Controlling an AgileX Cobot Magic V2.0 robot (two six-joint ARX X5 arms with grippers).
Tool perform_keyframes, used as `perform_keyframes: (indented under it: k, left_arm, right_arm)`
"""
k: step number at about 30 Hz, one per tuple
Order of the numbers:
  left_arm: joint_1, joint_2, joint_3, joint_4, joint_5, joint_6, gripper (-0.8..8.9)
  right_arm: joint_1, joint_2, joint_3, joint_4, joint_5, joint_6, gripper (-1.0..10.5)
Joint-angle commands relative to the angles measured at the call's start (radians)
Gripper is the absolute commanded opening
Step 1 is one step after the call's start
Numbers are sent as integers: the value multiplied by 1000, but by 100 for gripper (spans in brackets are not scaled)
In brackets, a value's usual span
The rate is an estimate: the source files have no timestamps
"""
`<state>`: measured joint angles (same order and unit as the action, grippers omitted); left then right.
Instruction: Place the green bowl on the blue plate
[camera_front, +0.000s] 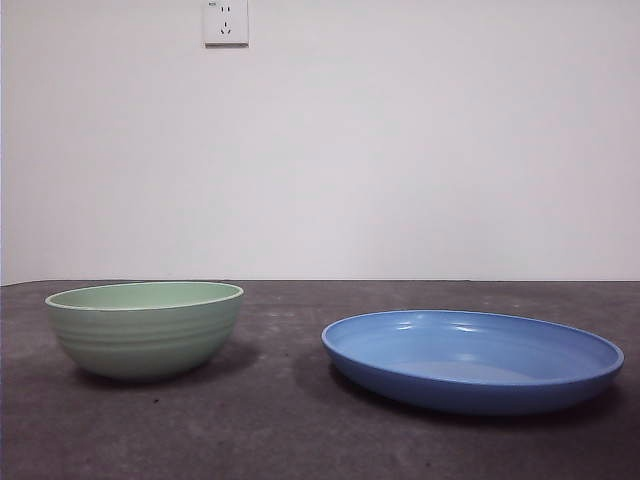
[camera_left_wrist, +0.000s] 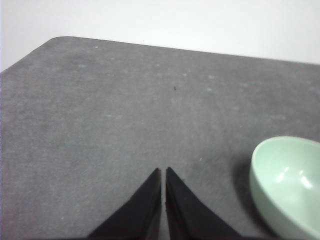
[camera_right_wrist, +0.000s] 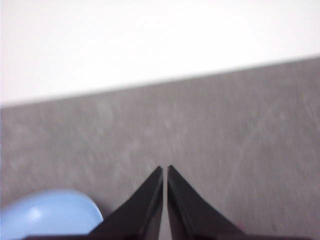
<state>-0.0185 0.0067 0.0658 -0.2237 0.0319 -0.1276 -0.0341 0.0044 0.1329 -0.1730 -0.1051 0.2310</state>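
The green bowl (camera_front: 146, 328) is sitting upright on the dark grey desk (camera_front: 280, 420), showing nothing inside it. Well apart to the bowl's right, the blue plate (camera_front: 472, 360) is lying flat and is likewise showing nothing on it. Bare desk is lying between bowl and plate. A white wall socket (camera_front: 226, 22) is hanging high behind the bowl. The left hand (camera_left_wrist: 163, 172) is hovering near the bowl, jaws pressed together; the right hand (camera_right_wrist: 165, 170), jaws together too, is hovering beside the plate (camera_right_wrist: 47, 215)

light: even, bright | shadows: soft | right wrist view: blurred
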Motion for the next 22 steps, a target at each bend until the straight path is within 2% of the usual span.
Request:
perform_keyframes:
  k: [1,6,9,16,22]
  left_arm:
    - [-3,8,63,12,6,-73,15]
    - [-3,70,175,-8,52,-95,15]
    - [-3,133,266,-41,108,-102,15]
    - [-3,306,500,-181,232,-102,15]
    - [-6,451,700,-345,396,-94,15]
  right_arm:
    - [-1,9,49,7,2,79,11]
    - [-1,64,161,-78,-6,114,11]
    - [-1,117,247,-150,-47,114,11]
    - [-1,264,445,-315,-191,94,11]
    - [-1,400,589,-417,-394,82,11]
